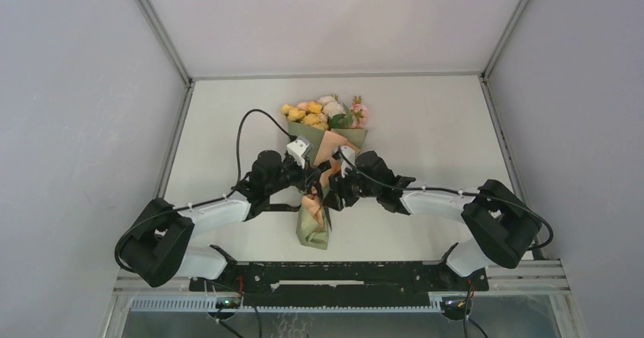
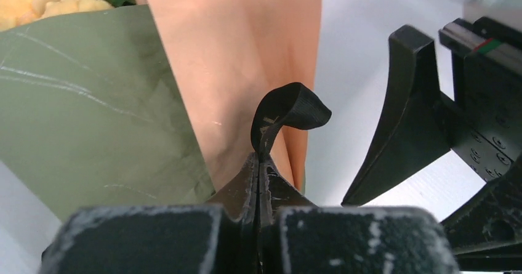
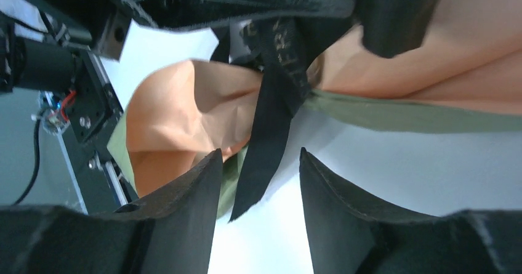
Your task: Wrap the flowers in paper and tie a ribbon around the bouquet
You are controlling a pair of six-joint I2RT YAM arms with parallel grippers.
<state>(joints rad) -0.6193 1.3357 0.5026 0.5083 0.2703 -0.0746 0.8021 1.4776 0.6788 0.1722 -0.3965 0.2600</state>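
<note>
The left tool (image 2: 257,161) pinches the ribbon (image 2: 293,108), right tool (image 3: 260,153) gapes; bouquet (image 1: 313,229) waist hidden.

The paper (image 2: 92,120) is matt: its olive side carries faint pale scratch lines, while its peach side is smooth and even. The ribbon (image 2: 292,109) is black woven cloth with a fine ribbed weave and a slight sheen (pale printed lettering shows on it in the right wrist view). The left gripper (image 2: 257,163) is matt black plastic, rough and scuffed whitish along its edges. The right gripper (image 3: 260,157) is the same grainy black plastic. The table (image 1: 425,125) is smooth, matt white.
</note>
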